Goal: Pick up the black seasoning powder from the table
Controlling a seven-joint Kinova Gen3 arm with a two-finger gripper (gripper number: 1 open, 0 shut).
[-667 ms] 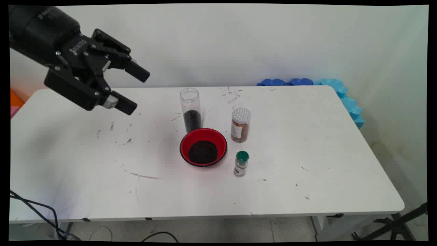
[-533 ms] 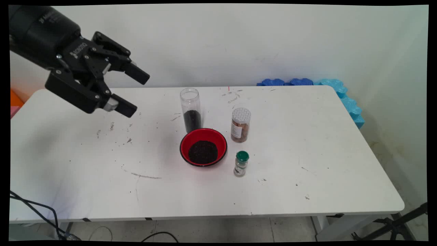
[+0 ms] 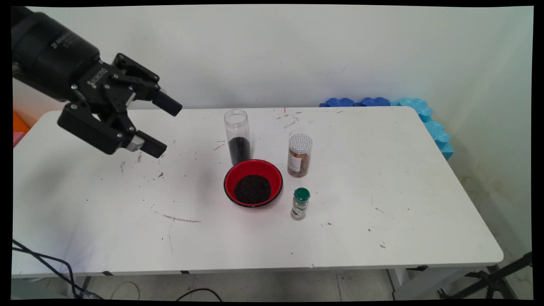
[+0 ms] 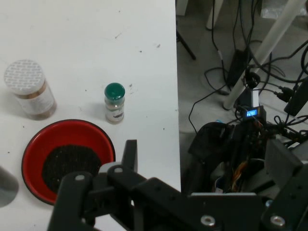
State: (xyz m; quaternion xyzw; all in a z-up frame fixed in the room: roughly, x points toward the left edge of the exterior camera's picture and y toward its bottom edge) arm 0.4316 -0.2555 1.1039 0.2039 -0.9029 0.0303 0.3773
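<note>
1. Held up over the table's point(image 3: 382, 170) far left corner, my pincer point(image 3: 163, 125) points rightward and a little down, its two fingers spread wide with nothing between them.
2. One finger point(image 3: 166, 103) sits higher, against the wall behind; the other point(image 3: 148, 144) hangs lower, above the tabletop but not touching it.
3. To the right of my fingertips, well apart, stands a tall clear jar point(image 3: 237, 136) without a lid, dark grains filling its lower part (it is the thing nearest to me).
4. Just in front of that jar sits a red bowl point(image 3: 253, 183) with a black rim, holding a heap of the same dark grains; jar and bowl look to be touching or nearly so, I cannot tell which.
5. Right of the bowl's far side stands a jar of brown contents point(image 3: 299, 155) with a patterned white lid, upright.
6. Nearer the front edge, just beside the bowl's right rim, stands a small green-capped shaker point(image 3: 300, 203).
7. From my hand's camera the bowl point(image 4: 67, 154) lies just beyond my linkage, with the shaker point(image 4: 114, 103) and the brown jar point(image 4: 29, 95) past it (the table edge runs off to their right).
</note>
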